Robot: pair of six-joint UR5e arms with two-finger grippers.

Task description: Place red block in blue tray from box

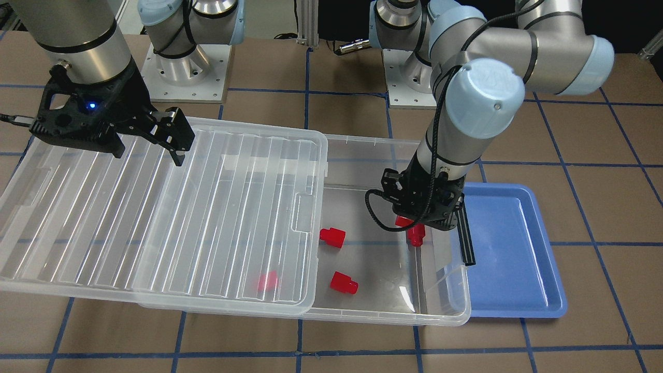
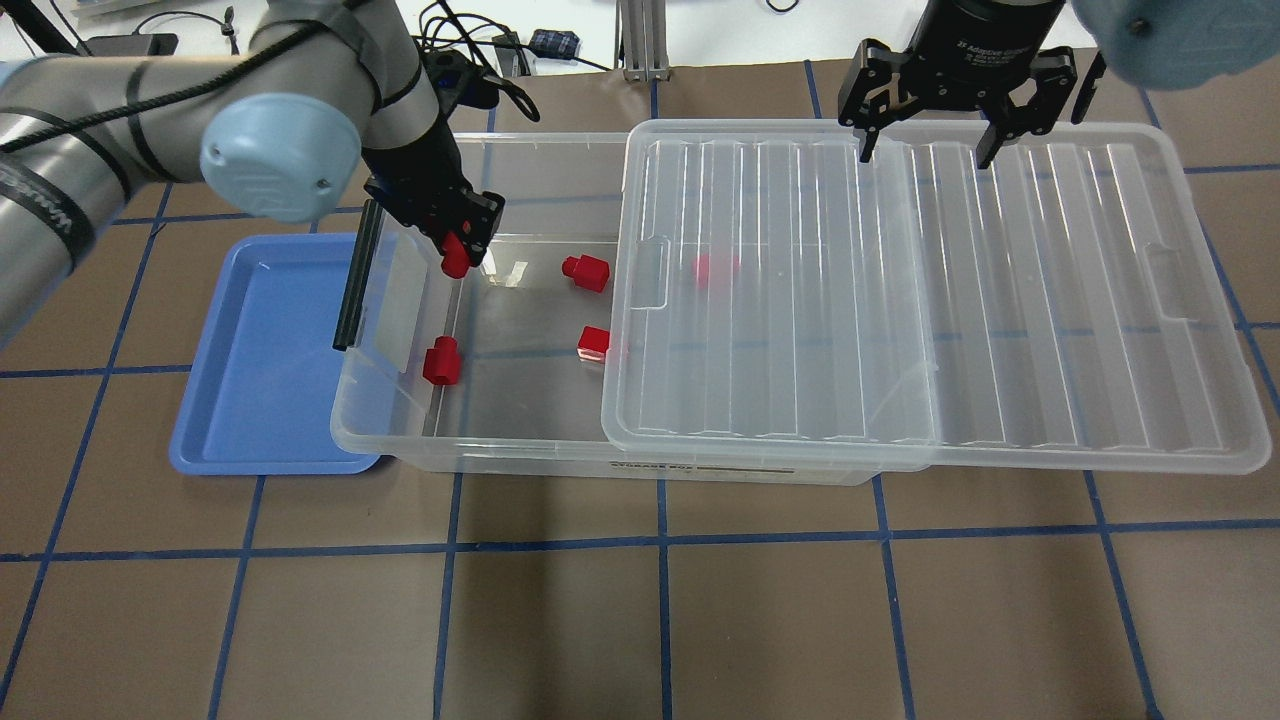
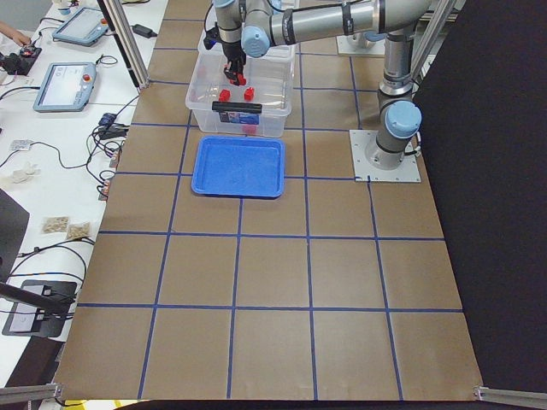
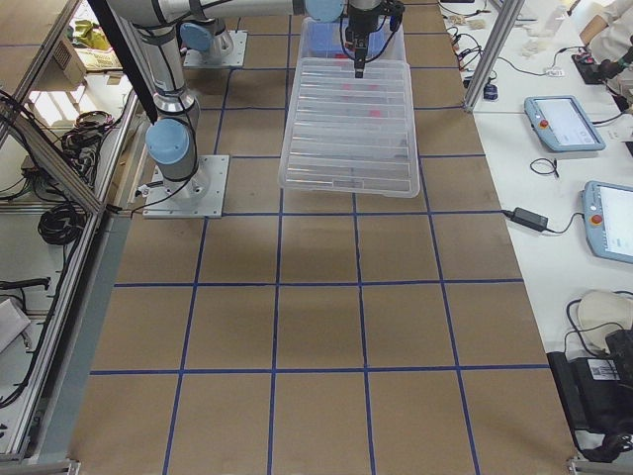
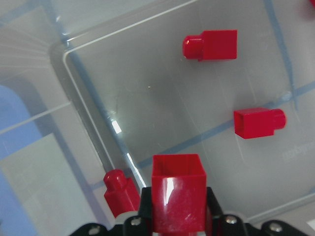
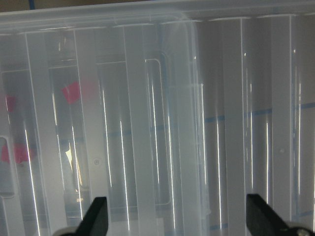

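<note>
The left gripper [image 2: 455, 240] is closed on one red block [image 5: 177, 191]. It holds the block by two opposite sides, and the square end of the block points away from the gripper. The block seems to hang well above the floor of the box [image 2: 500, 458], at the end of the box that is nearest to the blue tray [image 2: 260, 400]. The tray has nothing in it. It lies on the tabletop [image 2: 700, 600] just beyond the end wall, on the outer side of this gripper.

A second block [image 5: 120, 194] lies on the floor just beside the gripper, close to the end wall. Two more blocks [image 2: 585, 272] lie further in front of it, well apart from it. The black latch bar [image 2: 355, 275] stands up between the gripper and the tray.

I judge that the step in hand is to carry the block out of the box. To do it well, the gripper should first rise straight up until the block is clearly higher than the wall and the latch bar. Only after this should it move sideways over the tray. If it moves sideways too early, the block can hit the latch bar and turn in the grip. Over the tray it should come down low before it opens, so that the block does not bounce or roll out.

The right gripper [image 2: 928, 152] is open, with its fingers wide apart, and it hovers above the lid [image 2: 1000, 300], which covers only the far part of the box.
</note>
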